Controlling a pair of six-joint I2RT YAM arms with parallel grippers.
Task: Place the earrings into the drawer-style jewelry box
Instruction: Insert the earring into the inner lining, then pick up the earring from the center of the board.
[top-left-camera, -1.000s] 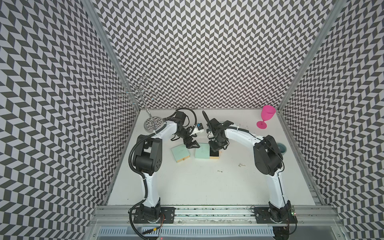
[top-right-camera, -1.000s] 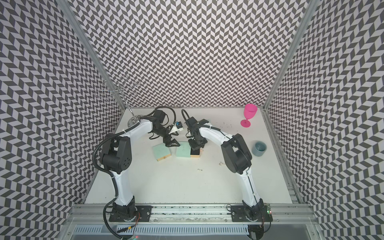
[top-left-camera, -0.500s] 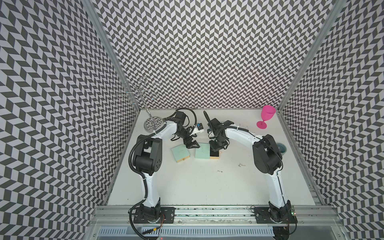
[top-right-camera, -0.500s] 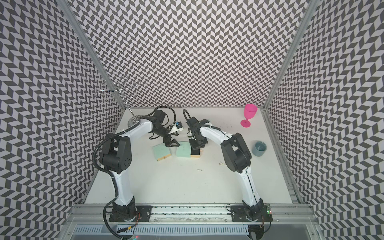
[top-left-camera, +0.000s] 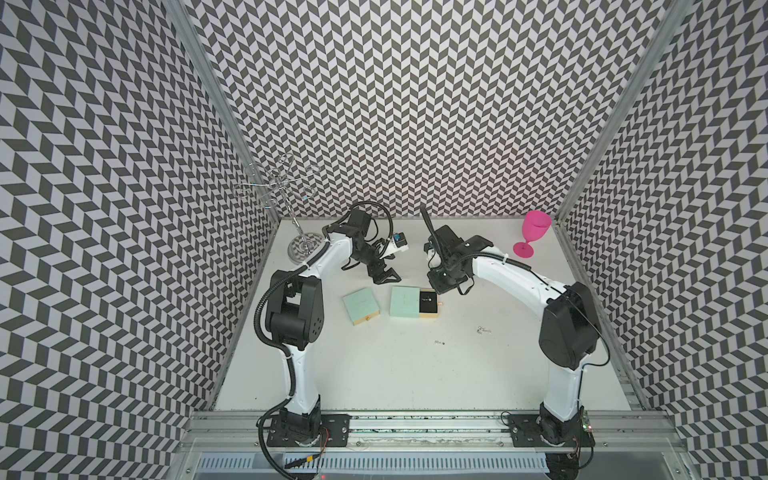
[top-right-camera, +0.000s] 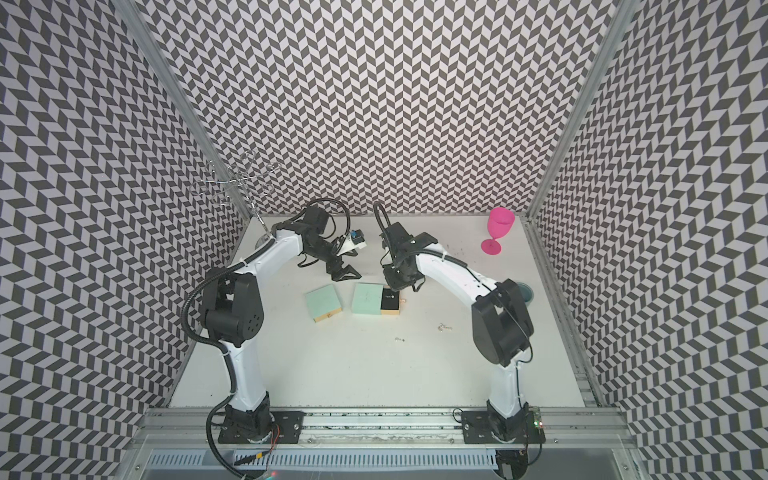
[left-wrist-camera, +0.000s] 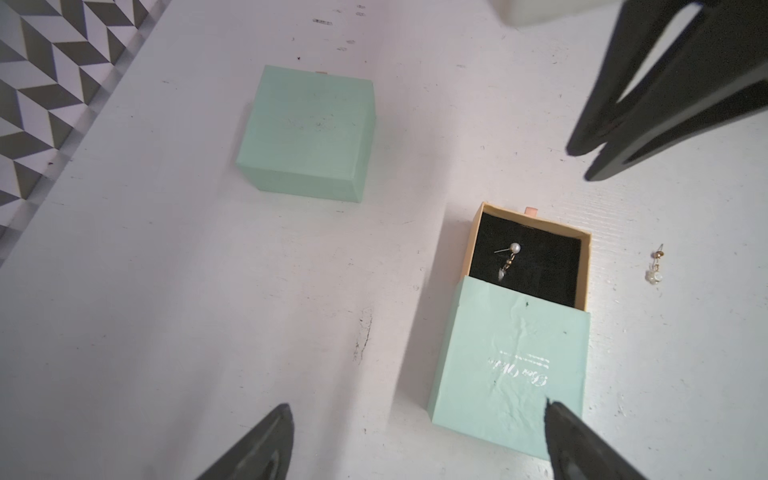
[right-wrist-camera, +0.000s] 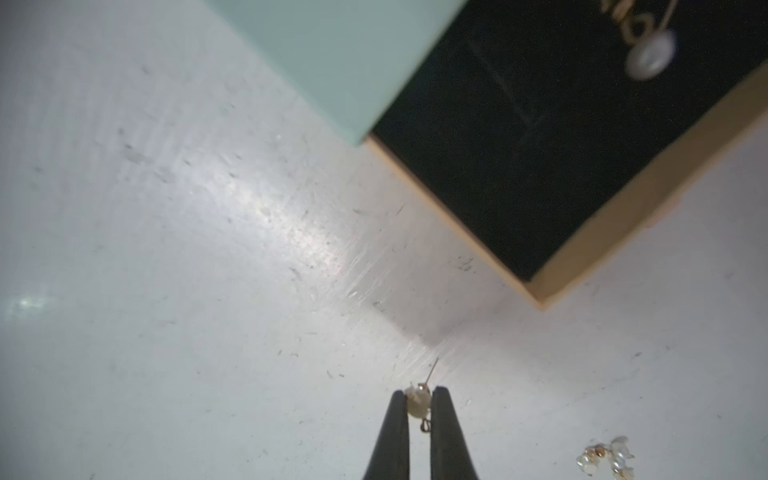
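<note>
Right fingers (right-wrist-camera: 397, 436) hold nothing near the open box (right-wrist-camera: 332, 50); left fingers (left-wrist-camera: 257, 449) spread wide, holding nothing

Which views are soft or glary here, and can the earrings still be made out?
Right wrist view: drawer blurred, a glare streak across the table, yet the earring seen between the right fingertips is recognisable, if slightly soft. Left wrist view: crisp, closed box evenly lit. In both top views: loose earrings are mere specks.
</note>
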